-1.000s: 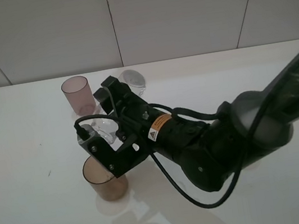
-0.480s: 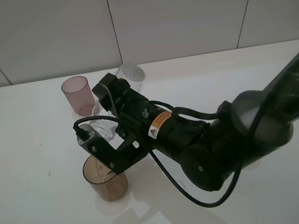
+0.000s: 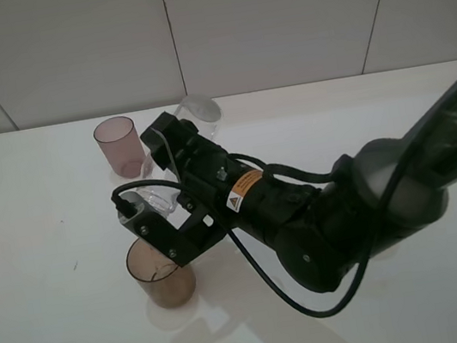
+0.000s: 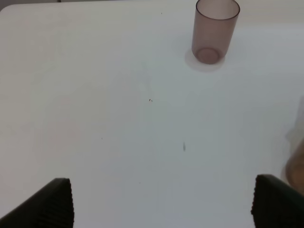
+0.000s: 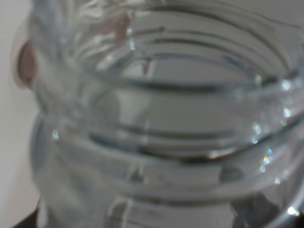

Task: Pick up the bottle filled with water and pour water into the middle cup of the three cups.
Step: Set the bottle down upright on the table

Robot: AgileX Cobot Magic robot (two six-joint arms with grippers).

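Note:
My right gripper (image 3: pixel 164 186) reaches across to the left of the exterior view and is shut on the clear bottle (image 3: pixel 198 112). The bottle is tilted, its base toward the wall and its neck low between the fingers. Its threaded neck (image 5: pixel 156 118) fills the right wrist view. The amber-brown middle cup (image 3: pixel 161 273) stands just in front of and below the gripper; an amber edge also shows in the left wrist view (image 4: pixel 298 164). The mauve-pink cup (image 3: pixel 119 145) (image 4: pixel 214 31) stands behind. The dark-grey cup is hidden. My left gripper (image 4: pixel 166 204) is open over bare table.
The white table (image 3: pixel 36 219) runs to a tiled wall at the back. My right arm's dark bulk (image 3: pixel 348 213) covers the table's middle and right. The left arm is outside the exterior view.
The right gripper has turned slightly, and the bottle's base has risen toward the wall in the exterior view. The cups have not moved.

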